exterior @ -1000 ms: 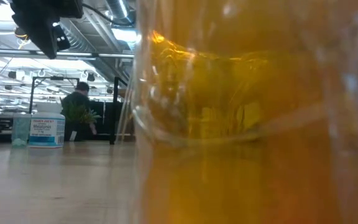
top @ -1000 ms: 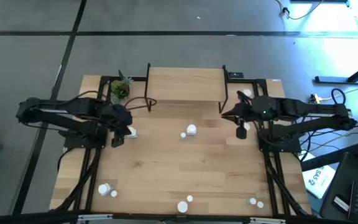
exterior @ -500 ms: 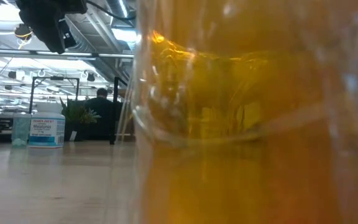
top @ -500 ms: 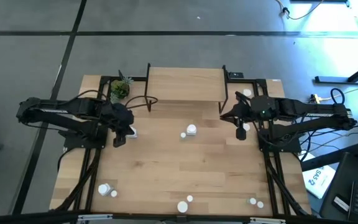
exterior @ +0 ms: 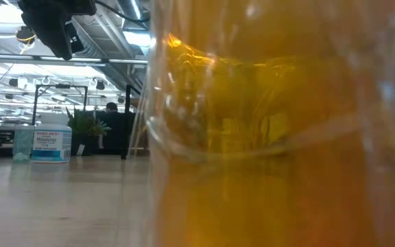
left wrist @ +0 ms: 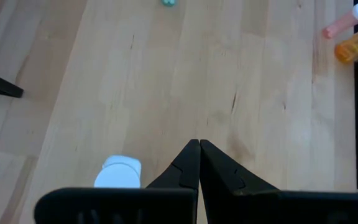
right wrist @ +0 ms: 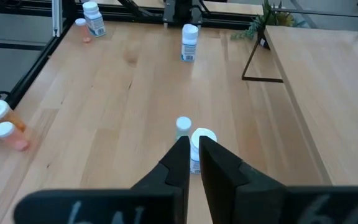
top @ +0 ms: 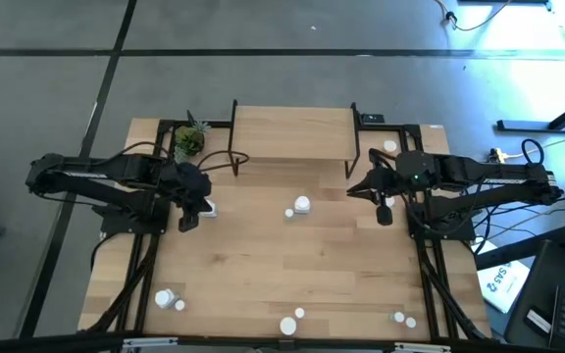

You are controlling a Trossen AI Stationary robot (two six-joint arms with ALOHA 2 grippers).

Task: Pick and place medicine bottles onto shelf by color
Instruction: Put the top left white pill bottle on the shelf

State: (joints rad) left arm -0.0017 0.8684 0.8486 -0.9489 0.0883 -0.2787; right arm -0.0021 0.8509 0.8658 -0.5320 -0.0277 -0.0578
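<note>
My left gripper (top: 186,220) is shut and empty, hovering at the table's left (left wrist: 199,147). A white bottle (top: 207,208) stands just beside it without touching and also shows in the left wrist view (left wrist: 120,172). My right gripper (top: 383,212) is shut and empty at the table's right (right wrist: 192,143). It points toward a white bottle (right wrist: 202,138) and a small pale green one (right wrist: 183,126) standing mid-table (top: 302,204). The light-wood shelf (top: 292,132) on black legs stands at the far middle with nothing on it. An orange bottle (exterior: 280,137) fills the low view.
More bottles stand near the front edge: two at the left (top: 168,299), two in the middle (top: 289,324), two at the right (top: 404,319). One bottle stands far right (top: 389,147). A small potted plant (top: 189,140) sits left of the shelf.
My right gripper has drifted slightly toward the table's near edge, staying shut. No bottle has moved.
</note>
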